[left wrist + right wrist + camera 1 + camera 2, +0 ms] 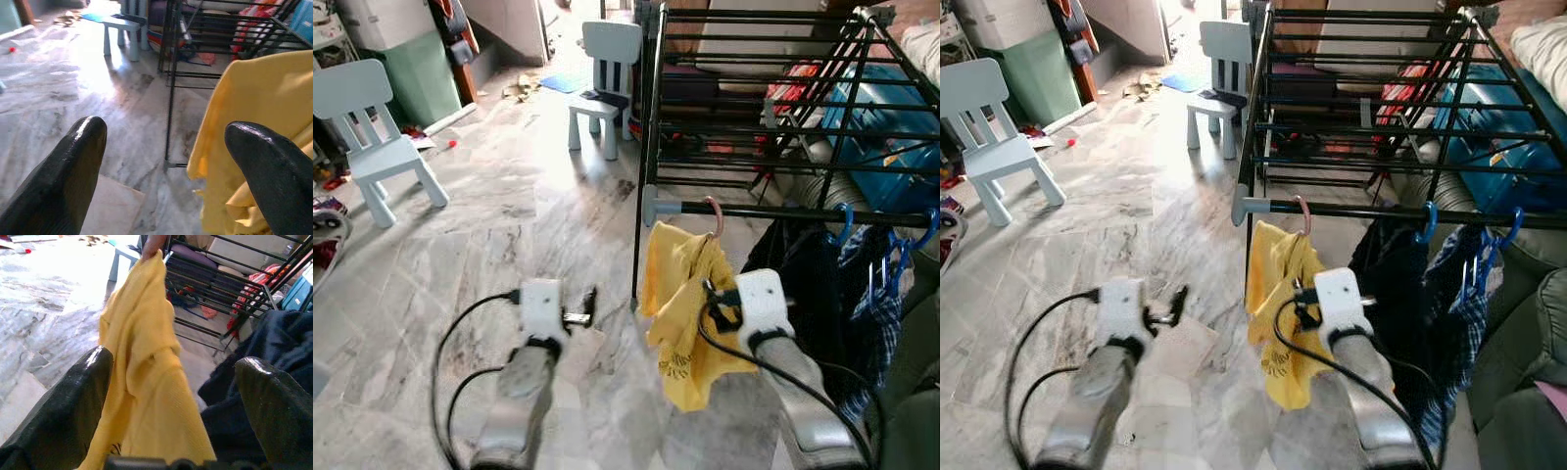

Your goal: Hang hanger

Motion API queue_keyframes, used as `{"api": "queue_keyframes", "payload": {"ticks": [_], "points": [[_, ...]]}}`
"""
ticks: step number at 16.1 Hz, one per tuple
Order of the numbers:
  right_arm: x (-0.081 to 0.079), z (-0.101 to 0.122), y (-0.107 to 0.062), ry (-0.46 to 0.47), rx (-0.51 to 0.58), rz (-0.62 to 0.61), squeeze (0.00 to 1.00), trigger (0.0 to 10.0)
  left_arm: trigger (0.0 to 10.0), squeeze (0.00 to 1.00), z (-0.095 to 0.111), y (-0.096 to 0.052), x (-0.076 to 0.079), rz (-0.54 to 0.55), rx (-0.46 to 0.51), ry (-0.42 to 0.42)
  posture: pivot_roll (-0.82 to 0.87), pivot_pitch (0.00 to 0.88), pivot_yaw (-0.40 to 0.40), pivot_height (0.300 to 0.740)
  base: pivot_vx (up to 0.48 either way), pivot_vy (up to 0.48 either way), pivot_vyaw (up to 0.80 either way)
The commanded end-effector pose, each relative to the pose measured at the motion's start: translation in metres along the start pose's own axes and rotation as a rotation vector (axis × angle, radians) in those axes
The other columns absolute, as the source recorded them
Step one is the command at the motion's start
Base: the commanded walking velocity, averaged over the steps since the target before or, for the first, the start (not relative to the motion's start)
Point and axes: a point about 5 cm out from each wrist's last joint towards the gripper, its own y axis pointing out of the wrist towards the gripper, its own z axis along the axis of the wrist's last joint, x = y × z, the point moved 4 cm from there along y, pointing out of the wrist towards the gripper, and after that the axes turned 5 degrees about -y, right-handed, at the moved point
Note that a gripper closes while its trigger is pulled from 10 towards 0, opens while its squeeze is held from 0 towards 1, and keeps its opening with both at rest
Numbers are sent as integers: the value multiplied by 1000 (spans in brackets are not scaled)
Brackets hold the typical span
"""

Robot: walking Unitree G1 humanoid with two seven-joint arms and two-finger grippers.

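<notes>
Marble floor (489, 245), black drying rack (754, 108): pink hanger (713, 213) with yellow garment (680, 313) already hooked at front rail's left end, right gripper (171, 396) spread around cloth, left gripper (161, 161) spread, empty; risk: retracting fingers snag fabric, unhooking it; dark clothes (813, 284) crowd alongside.

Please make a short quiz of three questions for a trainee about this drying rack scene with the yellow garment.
1. True or false: the pink hanger with the yellow garment hangs on the rack's front rail.
2. The right gripper is: A) open B) shut.
3. Fill in: the hangers at the rail's right end are ____.

Key: 1 true; 2 A; 3 blue.
</notes>
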Motion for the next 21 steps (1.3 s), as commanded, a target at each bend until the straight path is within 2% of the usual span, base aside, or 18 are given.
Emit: {"api": "queue_keyframes", "payload": {"ticks": [1,4,8,11,15,21], "points": [[3,4,-3,1,6,3,0,10000,10000,0,3,-3,-3,9,6,7,15,42,-18,740,0,0,0],[-4,7,-12,25,18,47,0,10000,10000,0,-5,-10,2,6,-27,-5,18,52,-28,740,0,0,0],[-2,6,-11,41,-10,39,0,10000,10000,0,-1,-8,11,-20,-23,-12,20,51,-32,740,0,0,-181],[0,6,-13,30,-11,33,0,10000,10000,0,1,-8,9,-15,-24,-6,12,57,-28,740,0,0,-717],[-4,4,-15,32,-19,44,0,10000,10000,0,-3,-12,10,-21,-42,-22,11,61,-25,740,-122,0,0],[-3,4,-12,29,-26,43,0,10000,10000,0,-2,-9,10,-26,-55,-28,16,60,-33,740,-63,0,0]]}}
